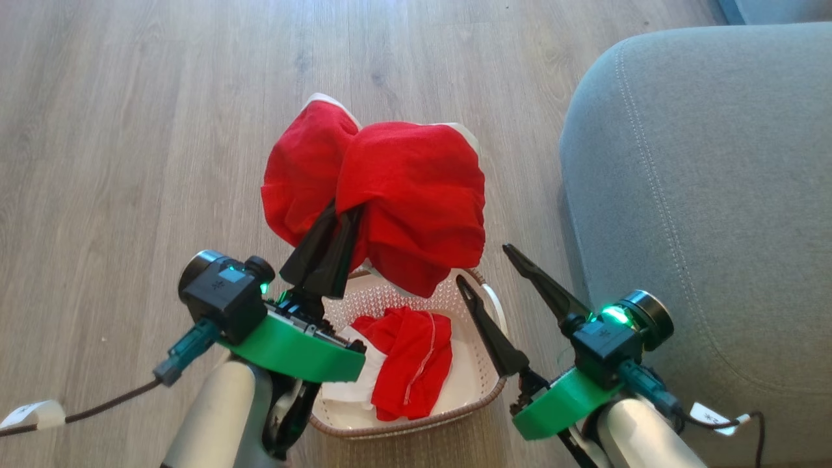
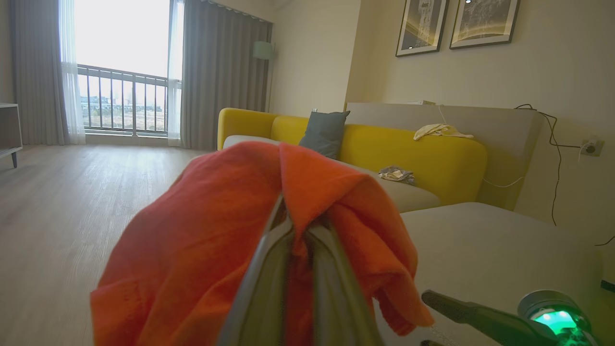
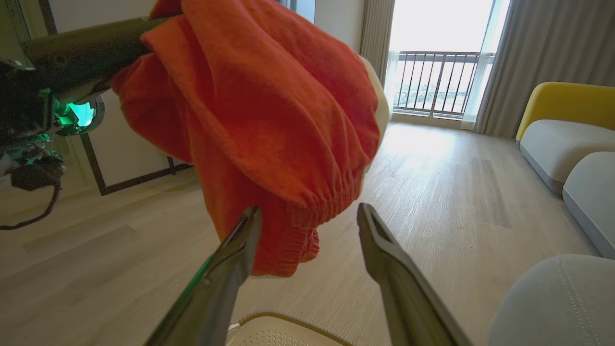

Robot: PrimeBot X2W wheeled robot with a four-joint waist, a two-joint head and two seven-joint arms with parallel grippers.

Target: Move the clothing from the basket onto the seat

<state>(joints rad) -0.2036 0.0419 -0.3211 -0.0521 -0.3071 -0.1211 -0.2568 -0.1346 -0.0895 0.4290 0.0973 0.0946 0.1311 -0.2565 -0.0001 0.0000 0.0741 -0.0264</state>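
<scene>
Above the basket (image 1: 471, 370) our left gripper (image 1: 341, 221) pinches one red garment (image 1: 403, 195) by a fold, w/ right gripper (image 1: 485, 263) spread, so we could drop it short of the seat (image 1: 702, 195); 2nd garment (image 1: 409, 364) lies in basket.

My left gripper (image 1: 342, 220) reaches forward off its pale forearm (image 1: 214, 413), both dark fingers pinched tight together. My right gripper (image 1: 485, 264) sits at the lower right of the head view, its two fingers spread wide and angled up toward the left.
</scene>
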